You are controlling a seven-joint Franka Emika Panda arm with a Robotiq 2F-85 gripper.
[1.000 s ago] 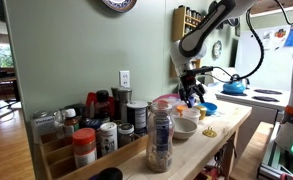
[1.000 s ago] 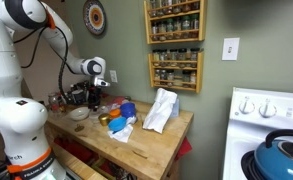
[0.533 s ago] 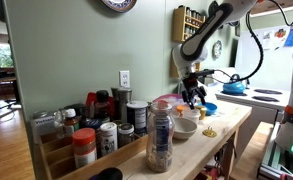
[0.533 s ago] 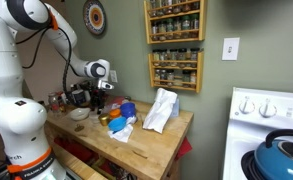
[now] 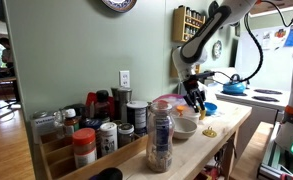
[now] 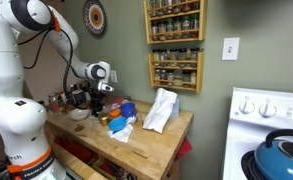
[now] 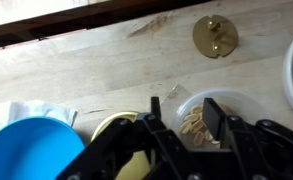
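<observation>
In the wrist view my gripper (image 7: 183, 105) hangs just over a clear plastic tub (image 7: 241, 105) of pale nuts (image 7: 193, 122) on the wooden counter (image 7: 96, 60). The jaws are half drawn in. One black finger (image 7: 154, 112) stands at the tub's left rim, the other finger (image 7: 214, 115) stands over the nuts, and a gap still shows between them. I cannot tell whether either finger touches the tub. Both exterior views show the gripper (image 5: 196, 100) (image 6: 98, 100) low over the clutter at the counter's end.
A blue bowl (image 7: 26, 150) and a yellow cup (image 7: 114, 124) lie beside the tub, and a gold disc (image 7: 215, 36) lies farther off. A clear jar (image 5: 160, 135), a white bowl (image 5: 184, 127) and spice jars (image 5: 96, 135) crowd the counter. A white bag (image 6: 161, 110) stands near the spice racks (image 6: 174, 40).
The jaws have drawn in from wide apart to about half width. The arm has come down and shifted a little sideways over the tub.
</observation>
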